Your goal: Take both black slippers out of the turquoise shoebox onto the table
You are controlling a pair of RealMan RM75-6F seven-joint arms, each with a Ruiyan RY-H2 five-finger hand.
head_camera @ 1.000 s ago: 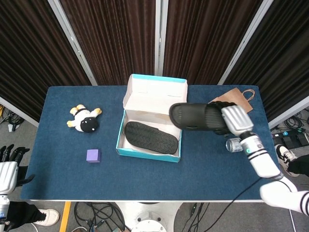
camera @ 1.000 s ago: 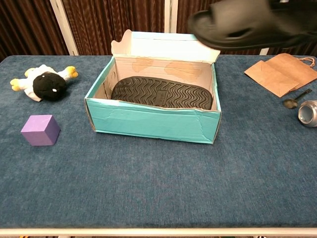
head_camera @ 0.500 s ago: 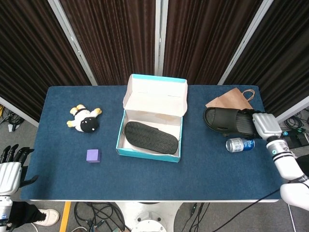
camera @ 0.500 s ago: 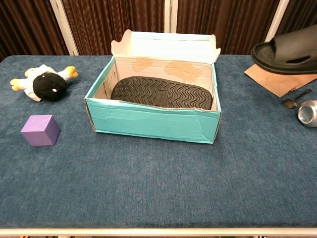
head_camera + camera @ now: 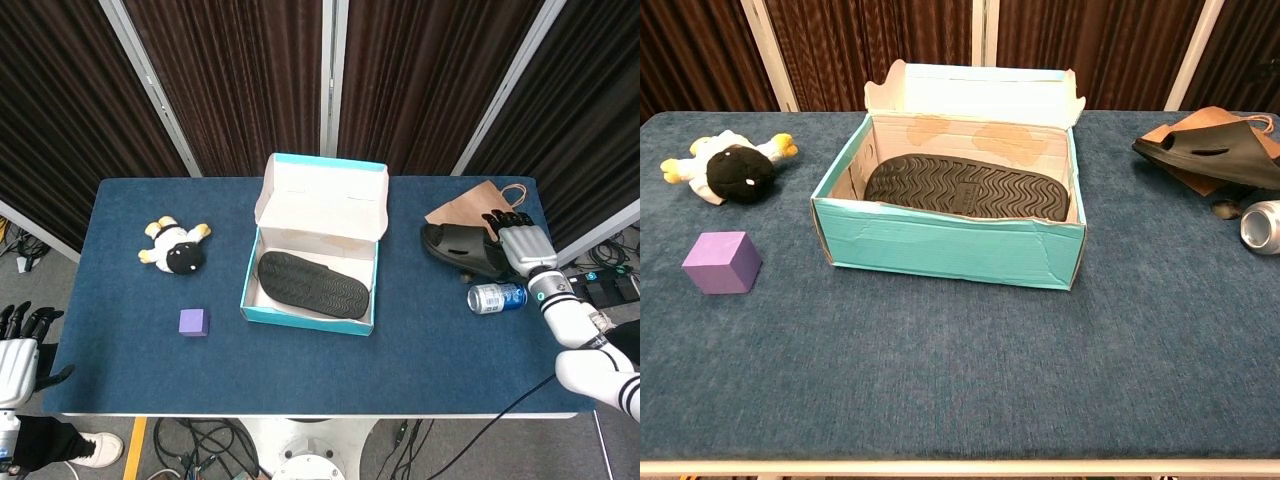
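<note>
The turquoise shoebox (image 5: 258, 272) (image 5: 940, 248) stands open at the table's middle, lid flap up at the back. One black slipper (image 5: 312, 285) (image 5: 965, 187) lies in it, sole up. The other black slipper (image 5: 458, 250) (image 5: 1210, 155) rests at the right on a brown paper bag (image 5: 478, 205) (image 5: 1200, 125). My right hand (image 5: 522, 243) is open over its heel end, fingertips showing past the slipper's far edge. The chest view does not show this hand. My left hand (image 5: 16, 348) hangs off the table's near left corner, fingers apart and empty.
A soda can (image 5: 497, 297) (image 5: 1262, 226) lies just in front of the set-down slipper. A small spoon (image 5: 1226, 208) lies next to it. A plush toy (image 5: 176, 248) (image 5: 728, 168) and a purple cube (image 5: 193, 322) (image 5: 722, 262) sit on the left.
My right hand carried the slipper from above the box to the right and lowered it onto the paper bag. The left hand barely moved.
</note>
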